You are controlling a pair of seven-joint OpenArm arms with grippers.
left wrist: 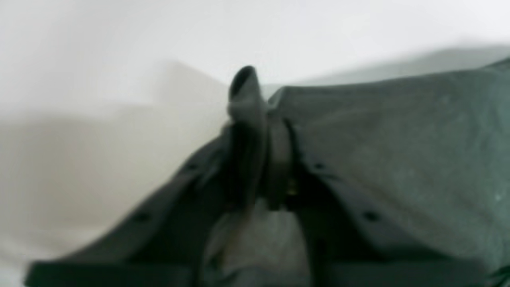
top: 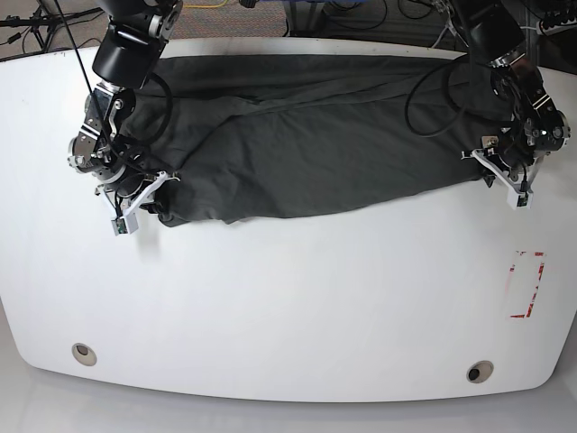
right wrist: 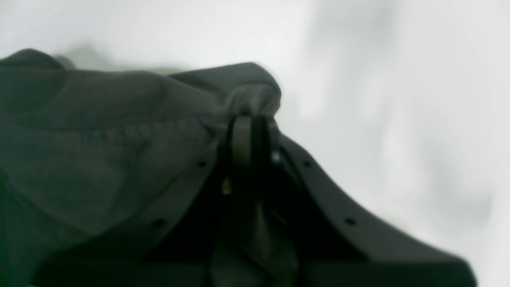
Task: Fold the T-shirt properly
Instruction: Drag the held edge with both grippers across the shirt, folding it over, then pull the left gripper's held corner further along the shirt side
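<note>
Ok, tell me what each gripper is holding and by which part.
Both hold the T-shirt. The left gripper is shut on a bunched fold at one end; the right gripper pinches a bunched edge beside a stitched hem at the other end.

Blurred close view: dark left gripper (left wrist: 259, 119), jaws pinched together on a bunched fold of dark charcoal-grey soft T-shirt (left wrist: 398, 139). Fabric spreading right and near, over a plain white table surface (left wrist: 99, 59) left and far.

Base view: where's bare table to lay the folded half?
The near half of the white table, below the dark charcoal-grey T-shirt's hem, is bare up to the red rectangle mark. The far strip is crowded with shirt and both arms.
</note>
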